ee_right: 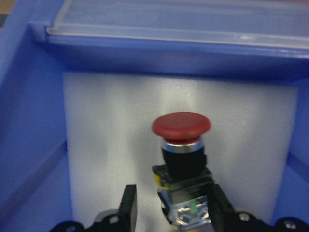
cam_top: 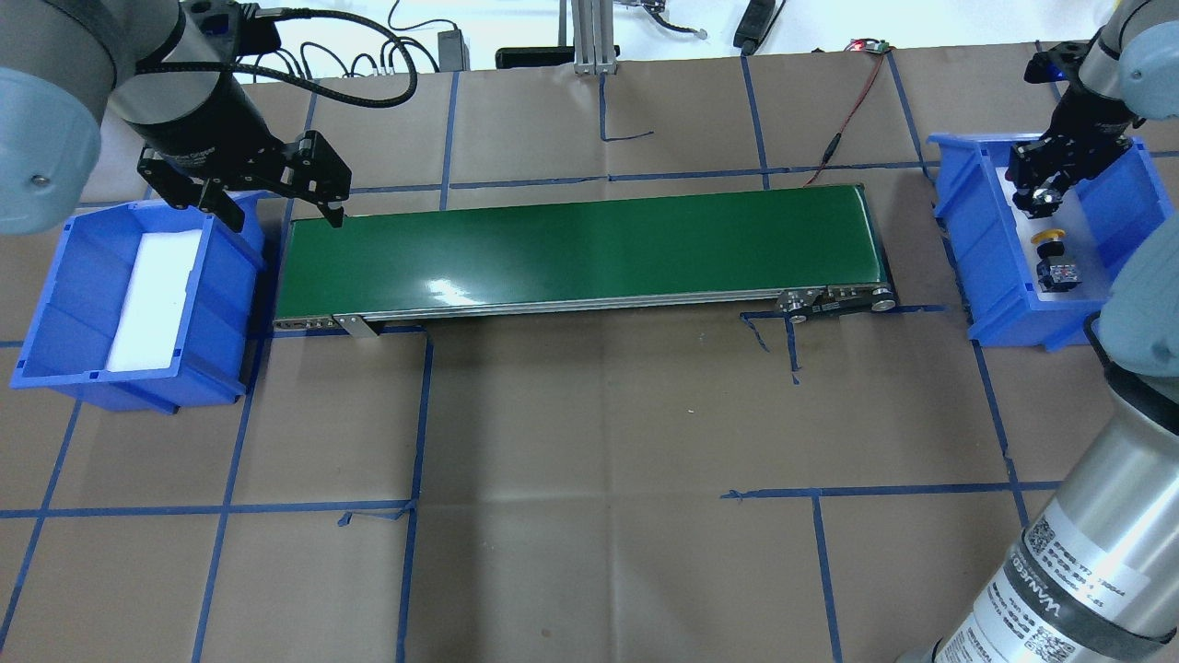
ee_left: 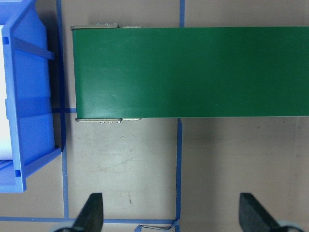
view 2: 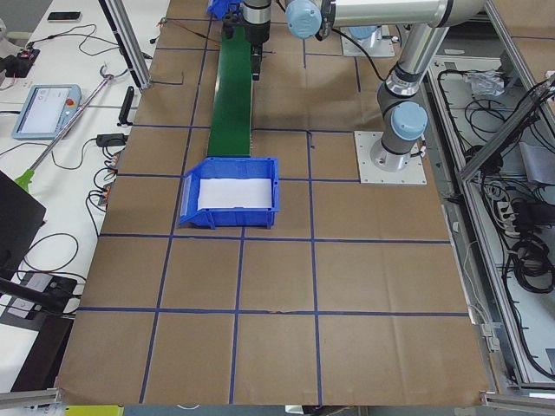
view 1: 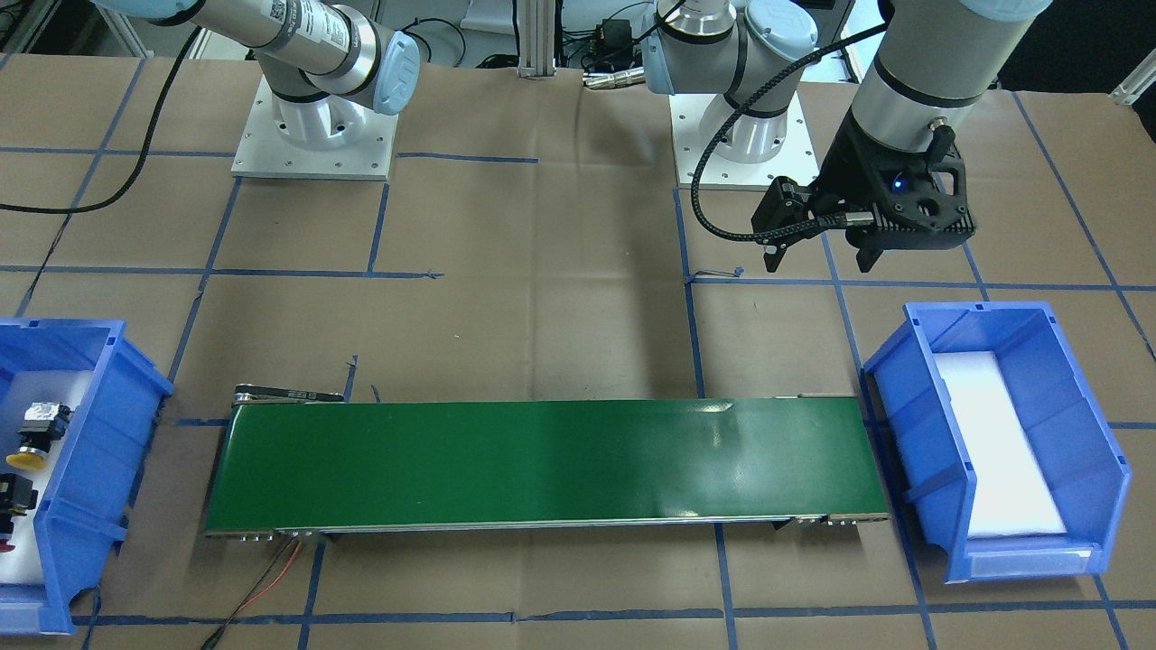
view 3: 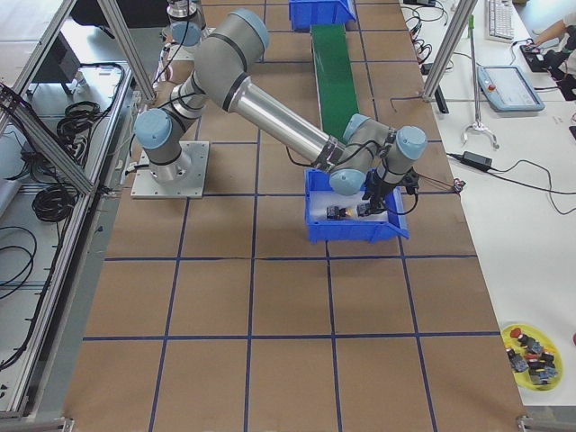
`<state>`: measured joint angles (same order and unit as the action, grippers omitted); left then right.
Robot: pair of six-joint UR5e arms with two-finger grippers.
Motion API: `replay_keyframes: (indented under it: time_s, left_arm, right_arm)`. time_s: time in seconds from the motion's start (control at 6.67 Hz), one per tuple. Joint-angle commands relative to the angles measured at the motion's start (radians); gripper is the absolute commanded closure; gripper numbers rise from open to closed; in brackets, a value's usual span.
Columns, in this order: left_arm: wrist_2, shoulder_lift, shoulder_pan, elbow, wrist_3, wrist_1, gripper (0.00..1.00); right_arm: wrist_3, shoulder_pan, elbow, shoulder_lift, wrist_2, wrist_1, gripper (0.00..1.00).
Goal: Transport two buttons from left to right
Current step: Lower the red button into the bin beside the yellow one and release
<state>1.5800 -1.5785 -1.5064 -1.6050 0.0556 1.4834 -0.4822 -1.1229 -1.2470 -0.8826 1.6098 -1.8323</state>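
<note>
The red button (ee_right: 181, 125) lies on the white foam of the blue bin (cam_top: 976, 249) on my right, with its cap pointing away from the wrist camera. My right gripper (ee_right: 172, 203) is low in that bin and open. Its fingers straddle the button's block body, with a gap showing at the left finger (ee_right: 129, 205). The yellow button (cam_top: 1048, 241) lies on its side just behind, also in this bin. My left gripper (cam_top: 281, 216) hangs open and empty over the table beside the conveyor's left end.
A green conveyor belt (cam_top: 580, 253) runs between the two bins. The blue bin (cam_top: 55, 276) on my left holds only white foam. A yellow plate (view 3: 531, 351) with several spare parts sits on the far corner of the table.
</note>
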Motion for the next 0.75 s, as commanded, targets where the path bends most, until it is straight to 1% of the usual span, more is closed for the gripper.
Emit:
replay_keyframes:
  time_s: [0.0, 0.15, 0.3, 0.45, 0.6]
  left_arm:
    - [0.000, 0.000, 0.000, 0.000, 0.000, 0.000, 0.00]
    - [0.000, 0.000, 0.000, 0.000, 0.001, 0.000, 0.00]
    - [0.000, 0.000, 0.000, 0.000, 0.000, 0.000, 0.00]
    - [0.000, 0.000, 0.000, 0.000, 0.000, 0.000, 0.00]
    - [0.000, 0.000, 0.000, 0.000, 0.000, 0.000, 0.00]
  right_arm:
    - [0.017, -0.002, 0.000, -0.012, -0.037, -0.012, 0.00]
    - [0.017, -0.006, 0.003, -0.028, -0.033, -0.004, 0.01]
    - [0.017, -0.006, 0.000, -0.073, -0.034, 0.005, 0.00]
    - [0.019, -0.006, -0.011, -0.137, -0.034, 0.051, 0.00]
    - [0.019, -0.006, -0.009, -0.194, -0.033, 0.127, 0.00]
